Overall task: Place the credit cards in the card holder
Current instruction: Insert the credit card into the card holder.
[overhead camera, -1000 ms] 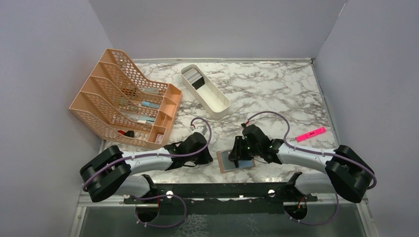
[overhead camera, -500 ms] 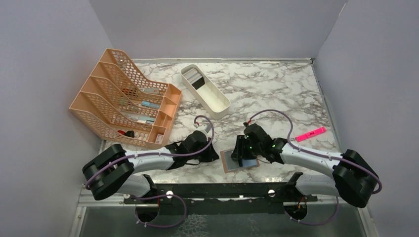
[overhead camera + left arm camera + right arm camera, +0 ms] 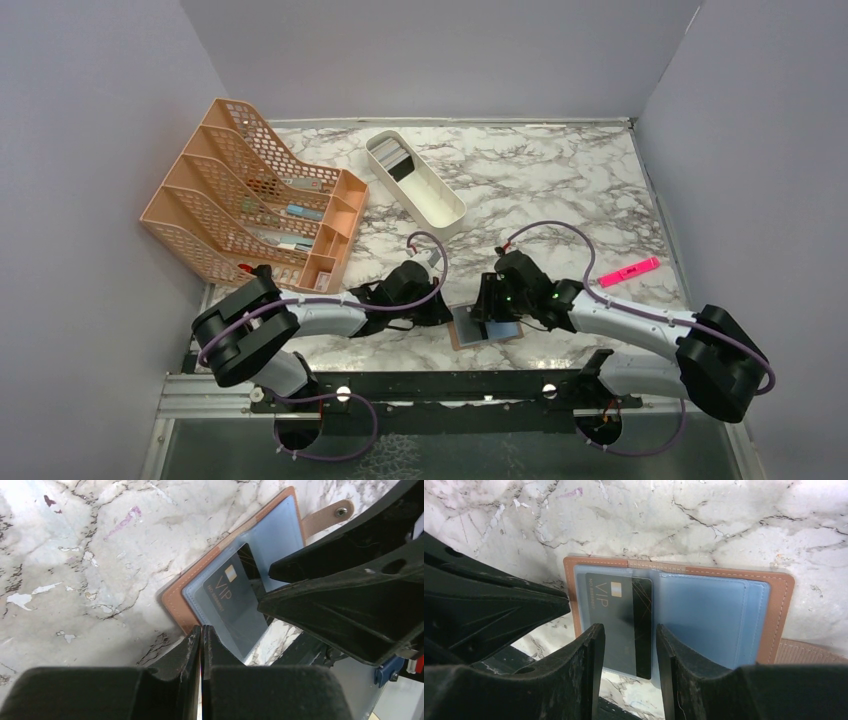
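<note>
The left hand [image 3: 201, 645], clenched and empty, has slid up to the card holder [image 3: 714, 610] edge at its fingertips, apparently bracing it. The right hand [image 3: 629, 640], released, hovers above the black card [image 3: 616, 615], which looks partly sleeved and needs pushing home.

**One legible word: "VIP" on the black card**

The black card [image 3: 235, 600] [image 3: 616, 615], partly inside a clear sleeve of the open card holder [image 3: 172, 602] [image 3: 781, 615], reads "VIP" in pale capitals, clear in both wrist views. A line of fine print runs alongside it, too small to read. In the top view the pink highlighter [image 3: 629, 270] has a dark mark on its barrel, also unreadable.
</note>
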Robot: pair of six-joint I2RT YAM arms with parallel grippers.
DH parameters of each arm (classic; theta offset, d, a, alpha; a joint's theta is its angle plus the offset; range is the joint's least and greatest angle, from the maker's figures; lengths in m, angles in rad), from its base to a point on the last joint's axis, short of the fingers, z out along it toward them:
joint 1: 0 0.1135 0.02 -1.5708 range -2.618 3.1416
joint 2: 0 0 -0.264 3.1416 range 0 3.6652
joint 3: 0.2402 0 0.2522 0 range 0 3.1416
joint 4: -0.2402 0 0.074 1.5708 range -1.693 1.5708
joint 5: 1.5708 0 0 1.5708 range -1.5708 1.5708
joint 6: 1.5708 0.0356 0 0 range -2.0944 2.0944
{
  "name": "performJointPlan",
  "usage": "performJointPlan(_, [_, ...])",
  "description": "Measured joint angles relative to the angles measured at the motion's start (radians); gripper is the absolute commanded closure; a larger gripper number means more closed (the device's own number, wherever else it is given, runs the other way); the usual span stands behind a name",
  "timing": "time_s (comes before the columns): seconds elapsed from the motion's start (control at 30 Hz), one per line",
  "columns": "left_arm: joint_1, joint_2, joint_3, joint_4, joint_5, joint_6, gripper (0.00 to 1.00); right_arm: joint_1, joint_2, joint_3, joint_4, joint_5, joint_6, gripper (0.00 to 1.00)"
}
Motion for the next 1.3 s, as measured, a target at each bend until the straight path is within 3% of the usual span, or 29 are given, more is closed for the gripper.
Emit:
performJointPlan(0.67, [0.0, 0.035, 0.004, -0.015, -0.019, 0.001, 0.96, 0.0, 0.068, -0.012, 0.108, -0.068, 0.002, 0.54])
performJointPlan(1.03, [0.001, -0.008, 0.017, -0.116, -0.085, 0.002, 0.96, -0.002, 0.122, -0.032, 0.242, -0.15, 0.012, 0.55])
performJointPlan(1.3, [0.001, -0.016, 0.017, -0.133, -0.1, 0.001, 0.96, -0.002, 0.09, -0.037, 0.227, -0.153, 0.035, 0.52])
